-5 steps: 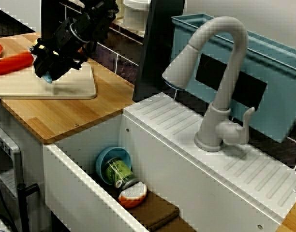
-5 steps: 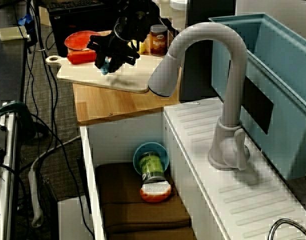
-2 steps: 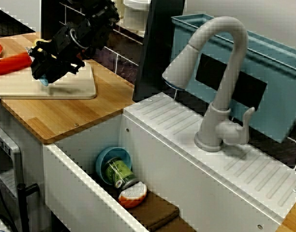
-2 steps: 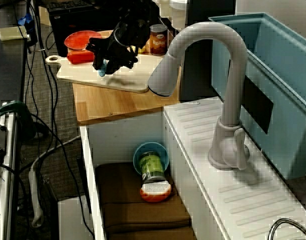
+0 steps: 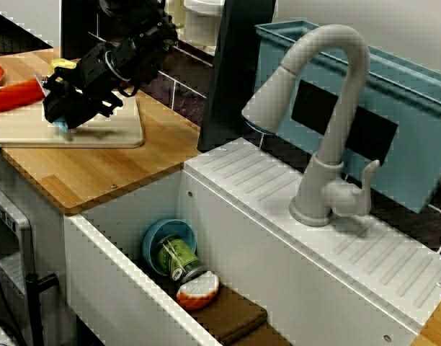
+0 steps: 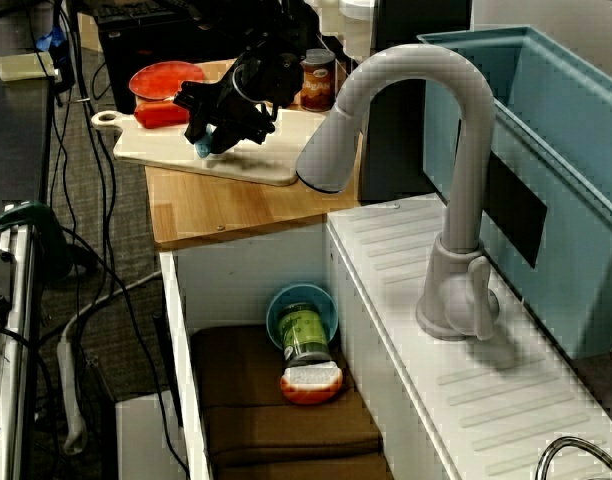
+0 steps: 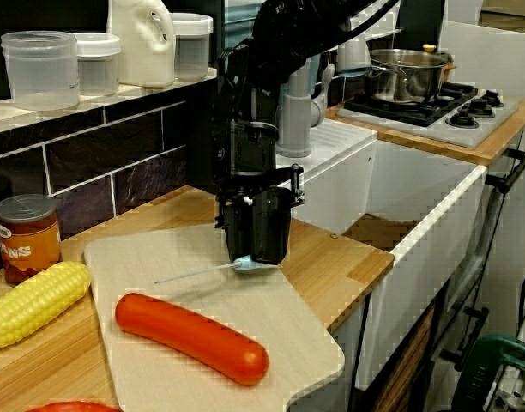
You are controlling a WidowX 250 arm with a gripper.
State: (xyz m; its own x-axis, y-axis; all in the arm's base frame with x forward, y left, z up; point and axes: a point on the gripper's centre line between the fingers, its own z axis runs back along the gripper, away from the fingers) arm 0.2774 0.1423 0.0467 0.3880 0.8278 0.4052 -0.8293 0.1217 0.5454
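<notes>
Counter view: gripper, clenched on blue-handled knife, has edged across board toward sausage in past sec. Blade now low over board, near sausage, not touching.

Colours and patterns around the pincer

The pincer is black, with a light-blue piece at its tips. Beneath it the cutting board is plain cream. The sausage near it is red-orange, and the corn beyond is yellow. The counter under the board shows light wood grain. Well apart, the faucet is pale grey, the bin teal, the bowl blue.
</notes>
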